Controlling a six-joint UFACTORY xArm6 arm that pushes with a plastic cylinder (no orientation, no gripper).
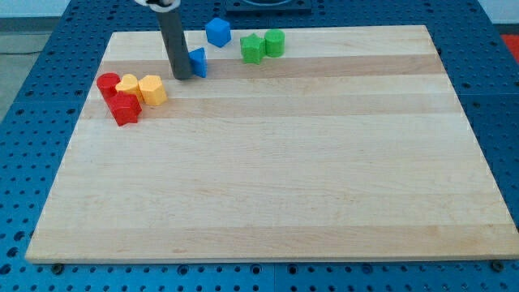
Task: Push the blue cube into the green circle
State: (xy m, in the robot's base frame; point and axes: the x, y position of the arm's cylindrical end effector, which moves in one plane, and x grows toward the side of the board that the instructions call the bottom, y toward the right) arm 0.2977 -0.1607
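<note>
A blue cube (217,32) sits near the board's top edge, left of centre. A green circle block (275,43) stands to its right, with a green star block (253,49) touching the circle's left side. My tip (182,78) is at the end of the dark rod, below and left of the blue cube. It presses against the left side of a second blue block (199,62), partly hidden by the rod, whose shape is a triangle.
A cluster at the view's left holds a red circle block (108,83), a red block (125,108), a yellow block (128,86) and a yellow hexagon-like block (152,90). The wooden board (268,178) lies on a blue perforated table.
</note>
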